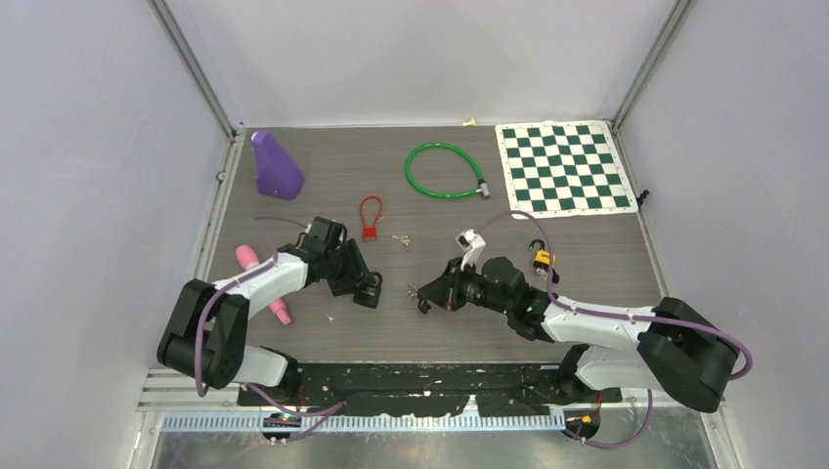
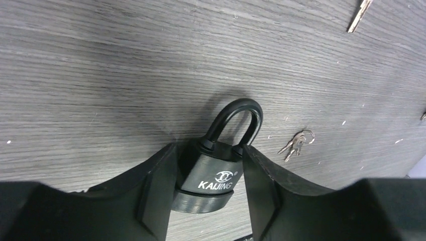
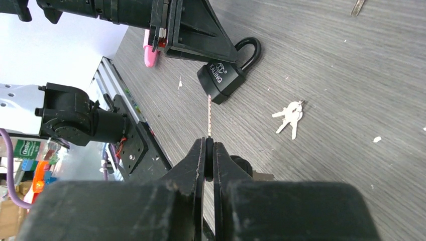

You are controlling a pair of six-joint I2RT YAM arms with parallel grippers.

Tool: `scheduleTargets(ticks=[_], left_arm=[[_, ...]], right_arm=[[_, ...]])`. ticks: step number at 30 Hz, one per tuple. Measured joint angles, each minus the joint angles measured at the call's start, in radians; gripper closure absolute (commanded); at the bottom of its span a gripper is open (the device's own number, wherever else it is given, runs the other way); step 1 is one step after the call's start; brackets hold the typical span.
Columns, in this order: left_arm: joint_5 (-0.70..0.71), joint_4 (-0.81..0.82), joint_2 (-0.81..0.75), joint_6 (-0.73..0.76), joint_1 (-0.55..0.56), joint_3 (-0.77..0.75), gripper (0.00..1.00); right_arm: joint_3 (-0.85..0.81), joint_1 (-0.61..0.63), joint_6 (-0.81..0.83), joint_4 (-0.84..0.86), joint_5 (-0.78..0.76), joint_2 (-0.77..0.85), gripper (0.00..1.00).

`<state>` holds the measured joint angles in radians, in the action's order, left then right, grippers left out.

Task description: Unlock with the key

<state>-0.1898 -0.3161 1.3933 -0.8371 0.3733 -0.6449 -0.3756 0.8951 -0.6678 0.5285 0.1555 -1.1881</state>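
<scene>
Presently, black padlock point(image 3: 220, 80) location: on the left half of the table point(image 1: 587, 293), between the fingers of the left gripper point(image 2: 208, 153).
Padlock attitude: lying flat on the table, with the shackle end toward the far edge and the base end turned toward the front edge; "KAIJING" is printed on the body.
Left gripper state: closing around the padlock body, with one finger on each side.
Key point(image 3: 208, 118) location: clamped in the right gripper point(image 3: 209, 143), with the thin blade projecting beyond the fingertips.
Right gripper state: jaws fully together on the key.
Key to padlock: the blade is aimed at the padlock; the top view shows a gap between them.
Loose key bunch point(image 3: 289, 116): lying flat on the table, beside the line from key to padlock.
Red padlock point(image 1: 370, 220): farther back, mid-table.
Yellow padlock point(image 1: 540, 260): just beside the right arm.
Green cable lock point(image 1: 445, 171): coiled near the far edge.
Chessboard mat point(image 1: 564, 166): far right corner.
Purple block point(image 1: 276, 166): far left corner.
</scene>
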Motion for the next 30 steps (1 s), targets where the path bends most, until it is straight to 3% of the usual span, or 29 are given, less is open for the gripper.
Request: scheduleTargets(ticks=[7, 13, 20, 30], left_arm=[[-0.003, 0.016, -0.021, -0.075, 0.006, 0.034, 0.47], [-0.038, 0.019, -0.131, -0.144, 0.034, 0.115, 0.26], [0.019, -0.105, -0.225, -0.154, 0.097, 0.128, 0.17], [0.172, -0.279, -0.06, -0.061, 0.118, -0.089, 0.17]], right_arm=[[0.0, 0.002, -0.037, 0.035, 0.016, -0.029, 0.94], [0.0, 0.002, -0.046, 0.047, 0.016, -0.029, 0.95], [0.0, 0.002, -0.046, 0.047, 0.015, -0.029, 0.95], [0.0, 0.002, -0.046, 0.045, 0.01, -0.004, 0.95]])
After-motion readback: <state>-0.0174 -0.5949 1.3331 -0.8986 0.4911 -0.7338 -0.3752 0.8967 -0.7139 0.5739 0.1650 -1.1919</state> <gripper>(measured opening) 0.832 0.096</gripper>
